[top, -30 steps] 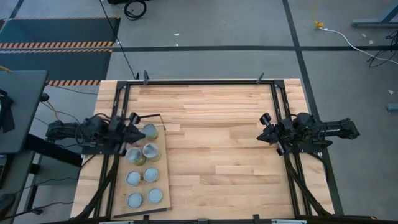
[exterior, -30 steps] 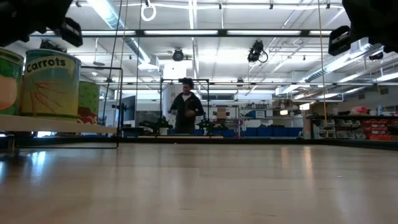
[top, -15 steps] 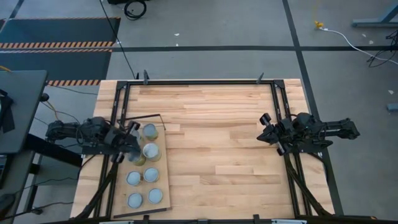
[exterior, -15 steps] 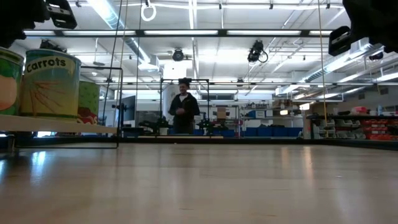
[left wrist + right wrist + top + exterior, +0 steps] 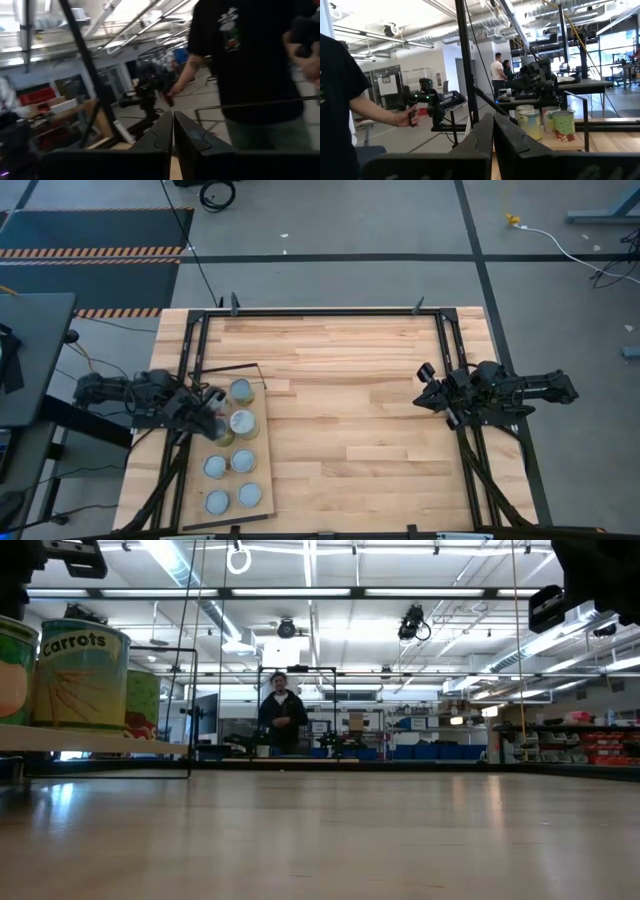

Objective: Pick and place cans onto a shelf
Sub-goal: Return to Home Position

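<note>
Left gripper (image 5: 213, 416), pressed together, empty; cans (image 5: 243, 423) on shelf (image 5: 264, 472) lay just beside it, toward right gripper (image 5: 424, 392), likewise closed, well apart

Tabletop (image 5: 350, 400): butcher-block wood strips, glossy, mirrors ceiling lights in low view. Shelf (image 5: 231, 483): pale plywood, smooth, matt; thin black wire frame (image 5: 225, 368) at one end. Cans (image 5: 243, 461): silvery metal lids, dull sheen; Carrots can (image 5: 80, 675) has printed label, slightly glossy. Table rails (image 5: 320, 311): black metal. Left gripper (image 5: 173, 116), right gripper (image 5: 493, 117): dark fingers, smooth, matt, plastic-looking.
</note>
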